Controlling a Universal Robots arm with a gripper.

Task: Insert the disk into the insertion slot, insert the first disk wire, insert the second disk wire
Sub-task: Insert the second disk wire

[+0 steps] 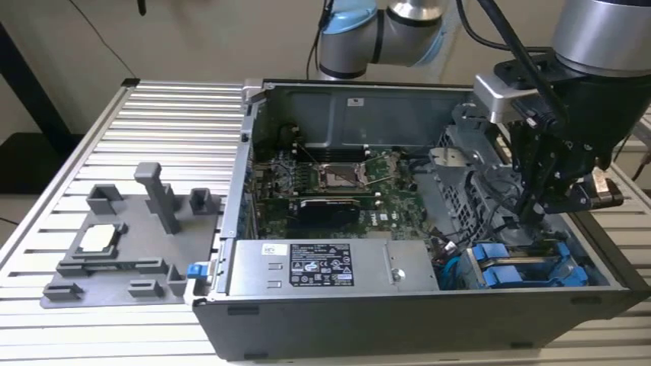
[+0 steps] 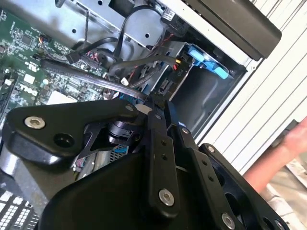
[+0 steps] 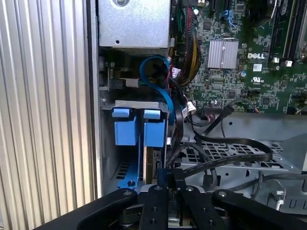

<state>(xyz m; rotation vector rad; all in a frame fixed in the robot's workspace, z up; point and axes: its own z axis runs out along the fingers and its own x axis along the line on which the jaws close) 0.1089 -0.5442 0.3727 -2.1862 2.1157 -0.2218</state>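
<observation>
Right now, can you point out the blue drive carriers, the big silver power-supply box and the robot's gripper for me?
blue drive carriers [image 3: 144, 132]: first wrist view, on one carrier's blue front tab.
power-supply box [image 1: 315, 267]: exterior view, on its labelled silver face.
gripper [image 2: 156, 108]: second wrist view, at its black fingertips.

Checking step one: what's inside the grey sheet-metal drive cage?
Two bright blue plastic carriers sit side by side in the grey sheet-metal drive cage, black cables beside them. The drives' bodies and connectors are covered.
</observation>
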